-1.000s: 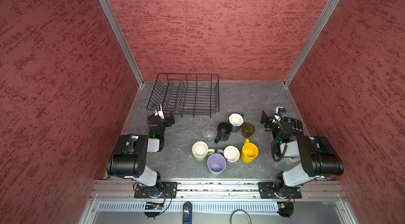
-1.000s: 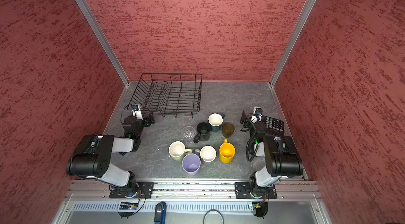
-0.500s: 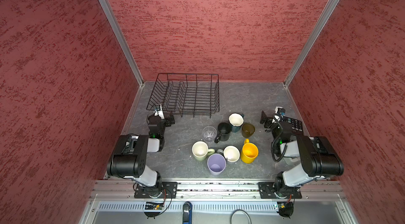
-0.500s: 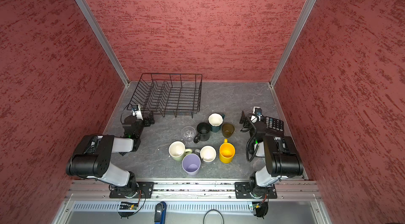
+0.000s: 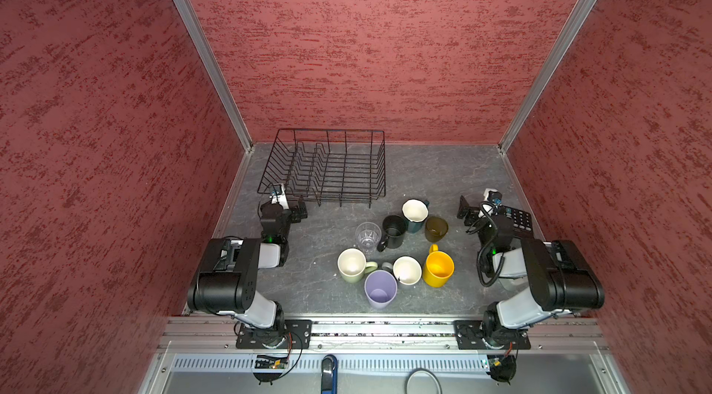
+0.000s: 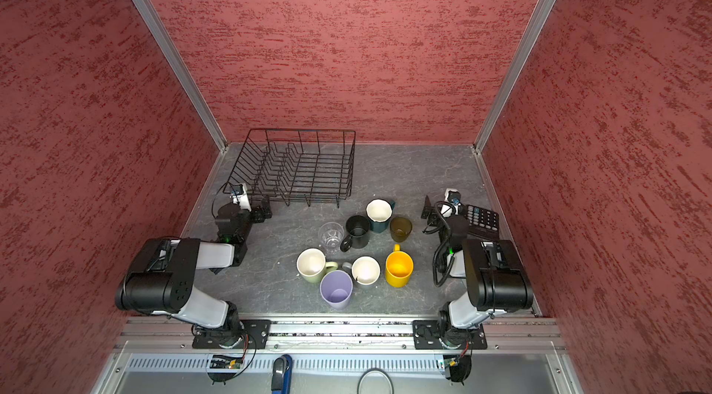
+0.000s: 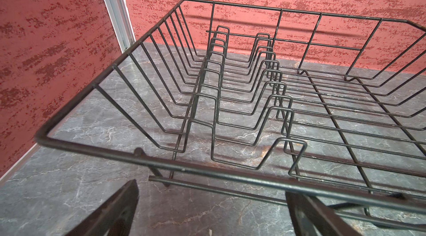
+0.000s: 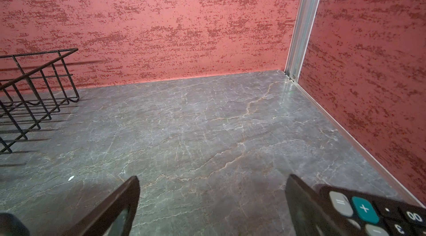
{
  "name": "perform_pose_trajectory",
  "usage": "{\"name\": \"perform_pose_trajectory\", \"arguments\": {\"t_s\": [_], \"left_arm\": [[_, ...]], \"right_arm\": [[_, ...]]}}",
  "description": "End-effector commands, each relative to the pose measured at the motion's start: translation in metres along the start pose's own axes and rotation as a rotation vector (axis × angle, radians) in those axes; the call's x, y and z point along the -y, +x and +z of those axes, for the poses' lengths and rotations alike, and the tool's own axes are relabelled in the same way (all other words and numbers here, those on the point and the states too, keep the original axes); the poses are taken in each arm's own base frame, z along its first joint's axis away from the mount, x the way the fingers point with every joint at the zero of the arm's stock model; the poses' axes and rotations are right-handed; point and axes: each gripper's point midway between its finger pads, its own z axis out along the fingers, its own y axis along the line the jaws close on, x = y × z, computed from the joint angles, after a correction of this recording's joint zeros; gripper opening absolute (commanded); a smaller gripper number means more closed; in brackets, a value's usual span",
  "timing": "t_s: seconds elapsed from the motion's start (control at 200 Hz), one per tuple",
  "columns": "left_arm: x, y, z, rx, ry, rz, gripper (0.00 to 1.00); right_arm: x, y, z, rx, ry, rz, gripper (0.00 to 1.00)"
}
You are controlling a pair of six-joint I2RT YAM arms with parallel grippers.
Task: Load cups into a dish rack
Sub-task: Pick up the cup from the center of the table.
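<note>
None of your eight cups point(image 6: 357, 232) was in the dish rack point(image 5: 331, 130); by my reading the job had not begun and all of it was left. The cups stood mouths up in one loose cluster on the grey table point(image 5: 443, 172), in front of the rack and toward its right end, with bare table between. Farthest back was the teal mug point(image 5: 415, 213), with the black mug point(image 5: 393, 231) close on one side and the amber tumbler point(image 5: 436, 229) just beside it on the other. The clear glass point(image 5: 368, 236) stood just beside the black mug's handle. Nearer the arm bases came the pale green mug point(image 5: 351, 265), the grey mug point(image 5: 407, 270) and the yellow mug point(image 5: 438, 269), and the lilac tumbler point(image 5: 380, 289) stood nearest the front edge, between the green and grey ones. The rack sat against the back wall toward the left corner, and the left wrist view showed its prongs and floor wires bare.

Your left gripper point(image 7: 212, 191) hung low just in front of the rack's near left corner, fingers spread wide and holding nothing. Your right gripper point(image 8: 213, 178) sat well to the right of the cups, just beside the calculator point(image 8: 368, 211), likewise spread wide and empty, with only bare table between its fingers. Neither touched a cup. I'd judge the cluster tight enough that you would do best to start with an outer cup, and all eight picks and placings remained
</note>
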Motion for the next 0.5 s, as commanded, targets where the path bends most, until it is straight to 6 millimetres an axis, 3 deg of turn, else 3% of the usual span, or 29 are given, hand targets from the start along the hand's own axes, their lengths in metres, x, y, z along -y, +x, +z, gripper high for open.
{"name": "perform_pose_trajectory", "arguments": {"t_s": [0.0, 0.21, 0.296, 0.371, 0.496], "left_arm": [[-0.002, -0.015, 0.001, 0.032, -0.012, -0.018, 1.0], [-0.004, -0.012, 0.0, 0.054, -0.027, -0.017, 1.0], [-0.006, -0.017, -0.003, 0.068, -0.054, -0.013, 1.0], [0.004, -0.028, -0.013, 0.094, -0.039, 0.025, 1.0], [0.016, -0.07, -0.032, 0.069, -0.073, 0.051, 1.0]], "right_arm": [[0.004, -0.013, -0.005, 0.062, 0.015, 0.001, 0.99], [0.008, -0.009, 0.008, 0.011, 0.042, 0.012, 0.99], [0.008, -0.014, 0.004, 0.032, 0.047, 0.016, 0.99], [0.018, -0.026, -0.005, 0.064, 0.105, 0.035, 0.99], [0.034, -0.076, -0.004, 0.034, 0.231, 0.127, 0.99]]}}
